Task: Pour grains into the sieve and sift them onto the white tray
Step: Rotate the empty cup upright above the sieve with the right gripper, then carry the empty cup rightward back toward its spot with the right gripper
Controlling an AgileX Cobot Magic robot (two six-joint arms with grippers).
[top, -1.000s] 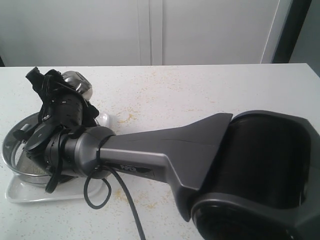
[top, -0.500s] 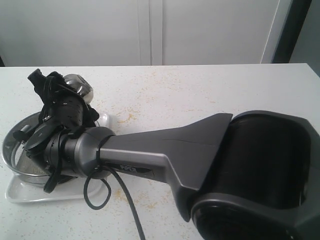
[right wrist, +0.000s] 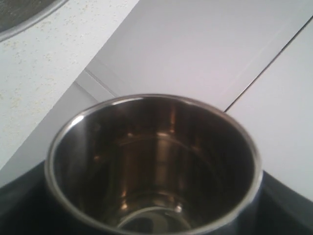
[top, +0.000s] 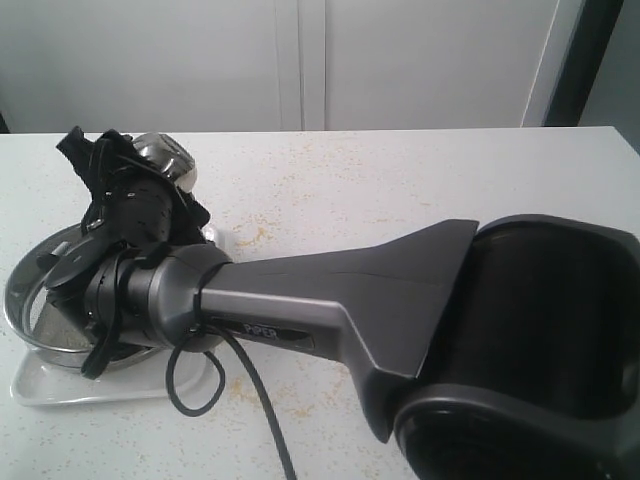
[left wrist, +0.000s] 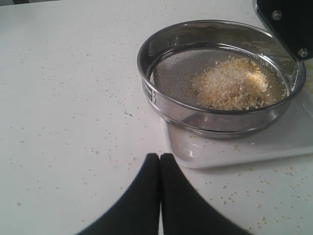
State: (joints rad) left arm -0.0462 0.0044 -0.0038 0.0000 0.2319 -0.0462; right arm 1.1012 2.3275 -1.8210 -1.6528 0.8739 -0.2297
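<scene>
The right gripper (top: pixel 148 185) is closed around the shiny cup (top: pixel 165 158). It has gone up a little and turned since a second ago. The cup looks empty inside. The grains (left wrist: pixel 230 83) lie in a heap in the sieve (left wrist: pixel 161 100), below that gripper. The sieve has not moved and sits on the white tray (left wrist: pixel 220 152). The left gripper (left wrist: pixel 160 157) has its fingers pressed together and holds nothing. The tray is just ahead of its tips.

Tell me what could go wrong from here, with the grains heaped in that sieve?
The sieve overhangs one edge of the white tray, so shaking may drop grains onto the table, already speckled with strays. The right gripper holds the empty steel cup close by the sieve; it might bump the rim when moving away.
</scene>
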